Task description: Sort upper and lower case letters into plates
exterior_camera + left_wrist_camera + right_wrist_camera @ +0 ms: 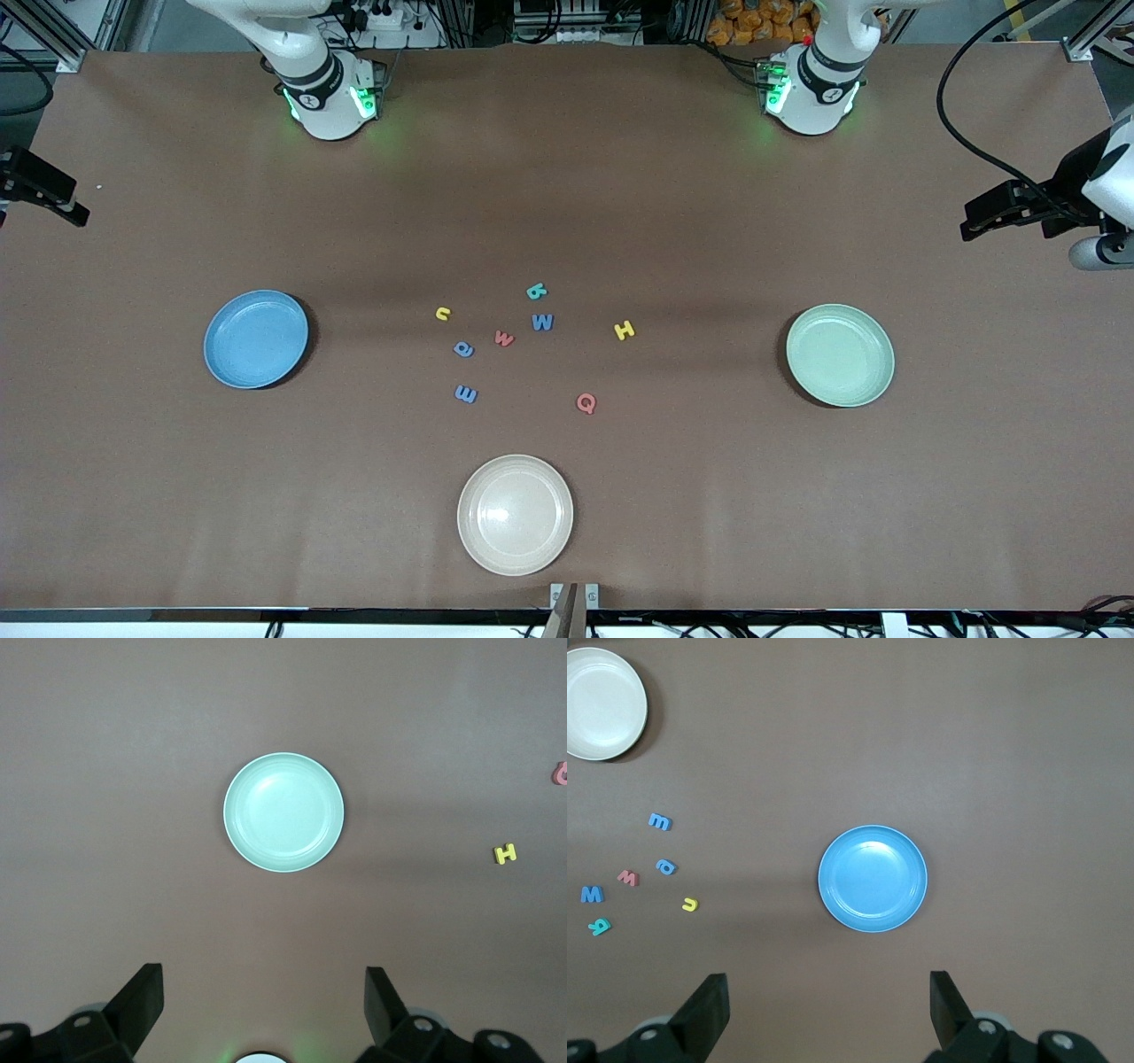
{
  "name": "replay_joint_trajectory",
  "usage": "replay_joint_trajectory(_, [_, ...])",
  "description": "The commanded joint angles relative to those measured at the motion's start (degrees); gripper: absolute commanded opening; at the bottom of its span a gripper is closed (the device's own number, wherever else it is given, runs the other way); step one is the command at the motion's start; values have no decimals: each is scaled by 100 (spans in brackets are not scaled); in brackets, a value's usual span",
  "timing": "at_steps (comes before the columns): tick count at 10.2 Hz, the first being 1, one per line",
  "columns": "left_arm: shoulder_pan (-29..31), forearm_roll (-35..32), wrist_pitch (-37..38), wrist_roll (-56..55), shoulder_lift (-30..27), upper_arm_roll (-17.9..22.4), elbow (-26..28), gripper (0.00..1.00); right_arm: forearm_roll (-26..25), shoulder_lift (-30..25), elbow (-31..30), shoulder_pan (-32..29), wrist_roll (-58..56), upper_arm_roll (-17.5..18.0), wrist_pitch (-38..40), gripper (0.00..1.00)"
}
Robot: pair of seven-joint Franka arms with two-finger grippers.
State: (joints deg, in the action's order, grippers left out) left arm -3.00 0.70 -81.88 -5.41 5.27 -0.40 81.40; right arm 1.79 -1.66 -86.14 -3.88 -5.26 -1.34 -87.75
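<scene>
Eight small letters lie loose on the brown table [709, 221], all in the centre of the front view and between the two plates; none is in a plate yet. At the top of the group is a teal letter [537, 291], with a blue W [542, 322] just below it. A yellow u [443, 313], a red-pink w [504, 338] and a blue a [462, 348] lie toward the right arm's end of the group. A blue m [465, 393] and a red-pink Q [586, 403] are lowest in the frame, nearest to the front camera. A yellow H [625, 330] lies a little apart, toward the left arm's end.

The blue plate [256, 338] stands at mid-height of the frame toward the right arm's end, and the mint green plate [840, 354] at the same height toward the left arm's end. Both hold nothing. A cream plate [515, 514] stands in the lower middle of the frame, nearer to the camera than the letters.

The left gripper [264, 988] hangs high over the mint green plate, its fingers spread wide and grasping nothing. The right gripper [829, 990] hangs high over the blue plate, also spread wide and with nothing between its fingers.
</scene>
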Motion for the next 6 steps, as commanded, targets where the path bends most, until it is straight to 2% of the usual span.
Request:
replay_joint_trajectory(1, [-17, -167, -12, 171, 9, -21, -54, 100, -38, 8, 71, -104, -80, 64, 21, 100])
replay_joint_trajectory(4, [-17, -132, -12, 171, 9, -21, -45, 100, -38, 8, 71, -104, -63, 64, 29, 100])
replay_joint_trajectory(6, [-26, -114, 5, 145, 17, -231, 16, 100, -29, 8, 71, -104, -45, 64, 12, 100])
